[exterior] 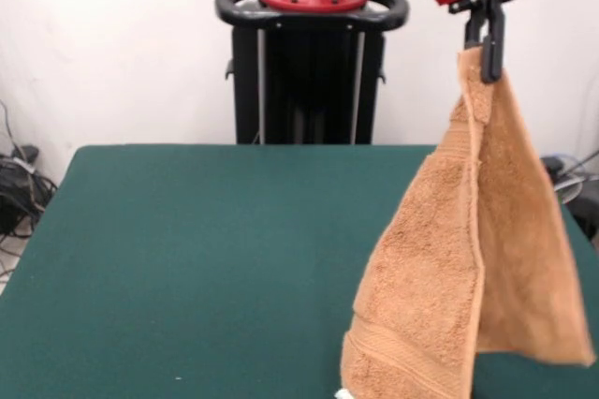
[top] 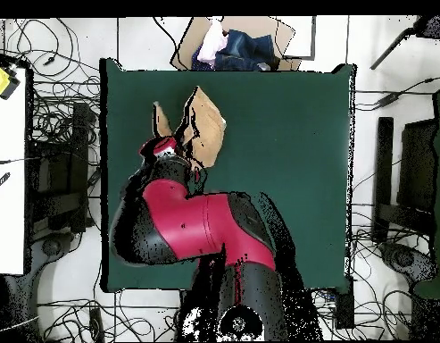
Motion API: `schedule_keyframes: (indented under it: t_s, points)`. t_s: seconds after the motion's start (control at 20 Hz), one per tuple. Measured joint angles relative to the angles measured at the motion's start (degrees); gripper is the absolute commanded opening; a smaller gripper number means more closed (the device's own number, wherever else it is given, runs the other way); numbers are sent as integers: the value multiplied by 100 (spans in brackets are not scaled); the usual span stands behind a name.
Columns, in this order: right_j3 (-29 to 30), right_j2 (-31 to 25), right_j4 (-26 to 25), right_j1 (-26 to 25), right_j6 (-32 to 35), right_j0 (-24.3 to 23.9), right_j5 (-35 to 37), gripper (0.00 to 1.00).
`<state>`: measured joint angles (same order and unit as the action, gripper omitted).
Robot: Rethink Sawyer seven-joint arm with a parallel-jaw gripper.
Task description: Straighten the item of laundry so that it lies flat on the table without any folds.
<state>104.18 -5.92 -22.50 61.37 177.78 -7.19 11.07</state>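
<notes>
At right of the front view, the towel (exterior: 468, 268) hangs limp from the gripper (exterior: 487, 60), which is clamped on its top corner, lower edge near the table (exterior: 187, 258). Soft, light; a second corner looks the best hold.

- You see the orange-tan terry towel (exterior: 440, 258) hanging from one pinched corner, high above the table's right side in the front view, draped in a long cone with a vertical fold down its middle.
- A flat woven band crosses its lower front, and a small white tag (exterior: 343, 394) peeks out at the bottom hem.
- From overhead, the towel (top: 203, 125) shows as two flaps, one broad and one narrow.
- The dark green felt table (exterior: 206, 258) spreads wide beneath it.
</notes>
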Motion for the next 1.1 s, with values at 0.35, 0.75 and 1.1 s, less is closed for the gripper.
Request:
schedule_keyframes:
  t_s: [0.35,0.75,1.1]
  points:
    - [169,-250,-344,43,0,-159,-527,0]
    - [739,-592,-1127,103,0,-744,-1408,0]
    - [1170,-1087,-1552,102,0,-1498,-1429,0]
